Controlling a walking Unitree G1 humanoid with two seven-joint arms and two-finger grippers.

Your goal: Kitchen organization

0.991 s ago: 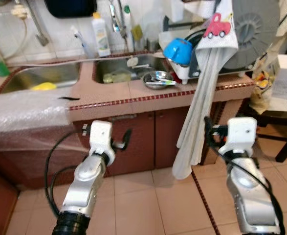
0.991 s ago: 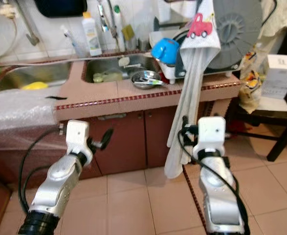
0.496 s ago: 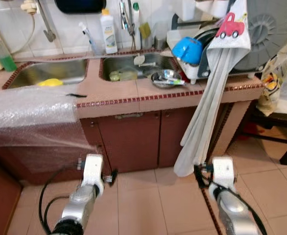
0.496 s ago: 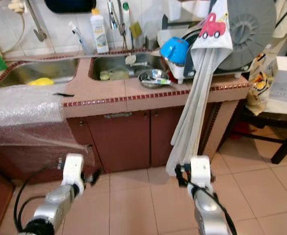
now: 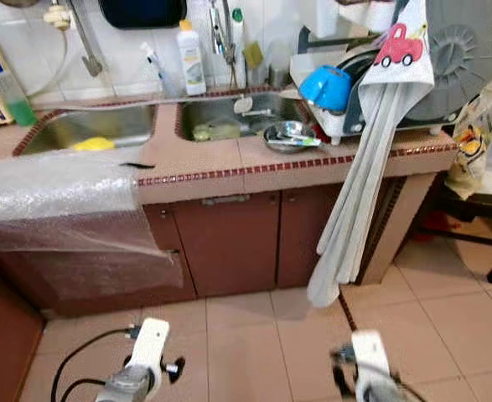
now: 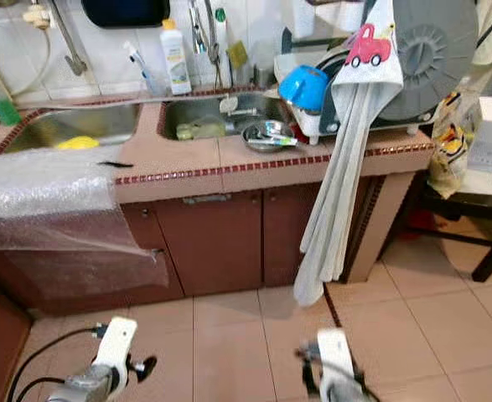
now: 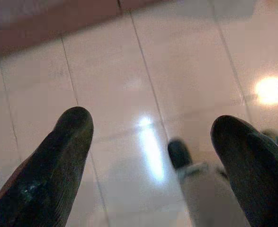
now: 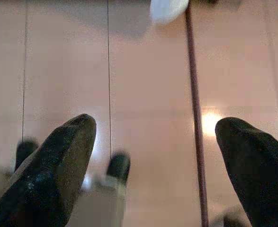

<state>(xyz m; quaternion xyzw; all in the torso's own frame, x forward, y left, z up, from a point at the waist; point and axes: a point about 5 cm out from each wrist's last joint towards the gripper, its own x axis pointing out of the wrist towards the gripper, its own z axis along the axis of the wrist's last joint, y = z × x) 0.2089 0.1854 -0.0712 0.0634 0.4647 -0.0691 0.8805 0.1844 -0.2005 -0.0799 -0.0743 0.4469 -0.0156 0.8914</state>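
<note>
1. I see both arms hanging low in front of the kitchen counter (image 5: 229,163), near the tiled floor (image 5: 254,335).
2. My left gripper (image 7: 150,156) points down at the floor tiles; its two black fingers (image 7: 58,156) stand wide apart with nothing between them.
3. My right gripper (image 8: 155,161) also faces the floor, fingers (image 8: 58,161) spread and holding nothing. A dark grout strip (image 8: 195,118) runs between them.
4. On the counter sit two steel sinks: the left sink (image 5: 86,130) holds something yellow, the right sink (image 5: 229,117) holds a few dishes.
5. A steel bowl (image 5: 287,136) rests on the counter just beside the right sink.
6. A dish rack (image 5: 346,109) stands at the counter's right end, with a blue bowl (image 5: 325,86) tipped in it.
7. A white towel (image 5: 363,167) with a red car print hangs from the rack down past the cabinet doors (image 5: 229,247).
8. Bubble wrap (image 5: 53,201) drapes over the counter's left end.
9. A white soap bottle (image 5: 193,59) stands behind the sinks.
</note>
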